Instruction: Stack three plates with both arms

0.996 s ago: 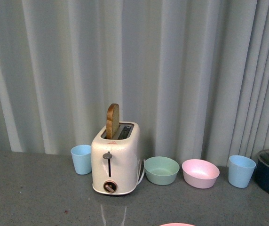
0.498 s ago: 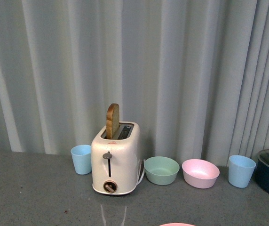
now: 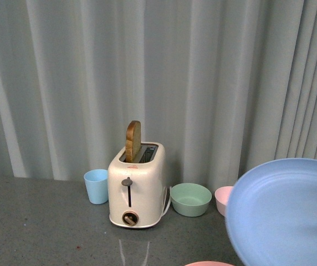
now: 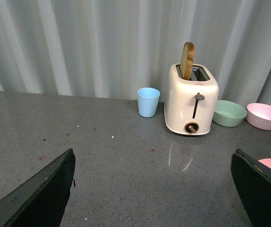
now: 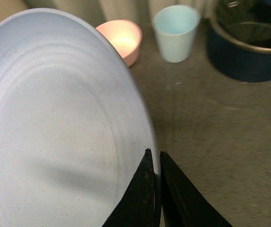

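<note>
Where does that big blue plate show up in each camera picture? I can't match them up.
Front view: the blue plate fills the lower right corner, tilted toward the camera.
Left wrist view: not in it.
Right wrist view: the plate fills roughly the left half of the picture, its rim pinched in the right gripper.
Shared landmark: the pink bowl, seen in all three views.

The plate (image 3: pixel 286 216) is light blue, the toaster (image 3: pixel 136 185) cream, the bowl (image 3: pixel 190 199) at its 3 o'clock green, the cup (image 3: pixel 96 186) pale blue.
</note>
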You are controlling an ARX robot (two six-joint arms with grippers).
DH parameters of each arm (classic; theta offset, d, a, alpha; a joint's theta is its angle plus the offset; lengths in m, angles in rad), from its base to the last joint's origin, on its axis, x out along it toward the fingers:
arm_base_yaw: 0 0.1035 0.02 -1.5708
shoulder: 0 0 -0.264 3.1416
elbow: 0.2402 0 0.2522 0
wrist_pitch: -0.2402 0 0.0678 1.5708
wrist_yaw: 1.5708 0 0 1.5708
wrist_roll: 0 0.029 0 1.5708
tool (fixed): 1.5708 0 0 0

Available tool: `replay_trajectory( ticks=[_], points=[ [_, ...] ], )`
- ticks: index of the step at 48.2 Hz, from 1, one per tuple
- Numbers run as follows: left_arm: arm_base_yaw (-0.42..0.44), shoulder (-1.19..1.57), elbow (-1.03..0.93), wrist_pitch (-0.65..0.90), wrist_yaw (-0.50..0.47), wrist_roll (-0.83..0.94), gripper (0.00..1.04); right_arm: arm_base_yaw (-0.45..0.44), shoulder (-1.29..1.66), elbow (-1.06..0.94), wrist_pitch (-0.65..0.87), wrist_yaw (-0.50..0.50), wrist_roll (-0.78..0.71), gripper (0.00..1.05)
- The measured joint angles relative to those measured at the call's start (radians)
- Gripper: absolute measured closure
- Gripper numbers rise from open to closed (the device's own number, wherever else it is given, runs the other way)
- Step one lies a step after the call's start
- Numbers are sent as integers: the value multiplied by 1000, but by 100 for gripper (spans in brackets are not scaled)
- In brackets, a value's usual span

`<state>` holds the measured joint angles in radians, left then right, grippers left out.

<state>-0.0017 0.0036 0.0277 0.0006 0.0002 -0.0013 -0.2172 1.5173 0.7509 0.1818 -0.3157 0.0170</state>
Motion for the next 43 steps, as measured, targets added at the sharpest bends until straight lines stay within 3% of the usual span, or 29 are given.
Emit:
replay_trajectory(
  ticks=[11,15,43],
  points=[
    [0,0,0,0,0,0,7,298,130,-55,111,43,117,101],
    [0,0,0,0,0,0,7,355,206,-77,149,52,131,101],
    [0,0,0,0,0,0,7,277,280,-152,232,37,174,101]
  ],
)
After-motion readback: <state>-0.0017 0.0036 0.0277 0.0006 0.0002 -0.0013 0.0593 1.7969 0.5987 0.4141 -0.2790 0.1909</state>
